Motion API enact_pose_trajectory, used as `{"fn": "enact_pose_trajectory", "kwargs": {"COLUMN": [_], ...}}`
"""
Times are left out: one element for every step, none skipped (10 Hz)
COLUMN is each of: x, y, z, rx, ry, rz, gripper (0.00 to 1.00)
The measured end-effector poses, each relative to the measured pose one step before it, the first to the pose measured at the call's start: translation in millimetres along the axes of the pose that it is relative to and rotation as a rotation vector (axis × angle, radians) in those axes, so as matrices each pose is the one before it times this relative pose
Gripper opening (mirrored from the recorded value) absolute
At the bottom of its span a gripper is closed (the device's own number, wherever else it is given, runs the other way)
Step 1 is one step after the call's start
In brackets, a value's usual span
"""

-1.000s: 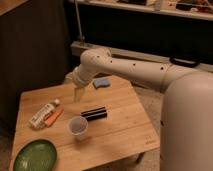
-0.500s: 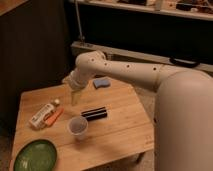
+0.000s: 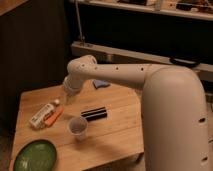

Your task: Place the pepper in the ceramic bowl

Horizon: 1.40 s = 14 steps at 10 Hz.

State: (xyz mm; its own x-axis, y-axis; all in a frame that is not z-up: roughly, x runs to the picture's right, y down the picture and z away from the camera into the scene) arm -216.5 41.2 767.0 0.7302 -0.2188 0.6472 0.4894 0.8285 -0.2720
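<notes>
The small orange pepper (image 3: 54, 118) lies on the wooden table (image 3: 120, 135) at its left side, right against a white tube package (image 3: 42, 114). The green ceramic bowl (image 3: 35, 155) sits at the table's front left corner, with nothing in it that I can see. My gripper (image 3: 68, 97) hangs at the end of the white arm (image 3: 115, 75), pointing down over the table. It is above and a little to the right of the pepper and apart from it.
A small translucent plastic cup (image 3: 77, 127) stands between the pepper and the table's middle. A black flat object (image 3: 94, 114) lies right of the cup. A blue item (image 3: 100, 84) sits at the back edge. A dark shelf unit stands behind.
The arm has swung left, carrying the gripper from over the table's middle toward the pepper and tube. The objects on the table have not moved.
</notes>
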Motion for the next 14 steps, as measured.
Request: {"fn": "enact_pose_trajectory", "kwargs": {"x": [-3.22,-5.61,-5.65,-6.54,-1.81,-2.04,-1.64,-2.07,-1.08,-2.4,-0.81,-1.42,-0.86,-0.82], "y": [3.31,2.29,5.15,3.92,2.14,-0.24,0.08,-0.78,-0.21,-1.03,-0.93,-1.31,-1.03,-0.22], "z": [6.83,6.49,9.97,11.4,7.06,4.16,5.96,5.2,4.84,6.67,5.15,4.98,3.91,4.41], "rx": [-0.01084,-0.01266,-0.01928,-0.01975,-0.01229,-0.00663,-0.00996,-0.00769,-0.00735,-0.00915,-0.00644,-0.00617,-0.00511,-0.00637], "ry": [0.00805,0.00557,0.00553,0.00066,0.00089,-0.00061,-0.00033,-0.00169,-0.00094,-0.00338,-0.00231,-0.00244,-0.00185,-0.00213], "rz": [-0.01634,-0.02063,-0.02305,-0.02001,-0.00944,-0.00842,-0.0097,-0.00785,-0.0058,-0.00785,-0.00318,-0.00365,-0.00227,-0.00182], "gripper": [0.45,0.45,0.45,0.48,0.56,0.63,0.67,0.67,0.67,0.67,0.67,0.67,0.67,0.67]}}
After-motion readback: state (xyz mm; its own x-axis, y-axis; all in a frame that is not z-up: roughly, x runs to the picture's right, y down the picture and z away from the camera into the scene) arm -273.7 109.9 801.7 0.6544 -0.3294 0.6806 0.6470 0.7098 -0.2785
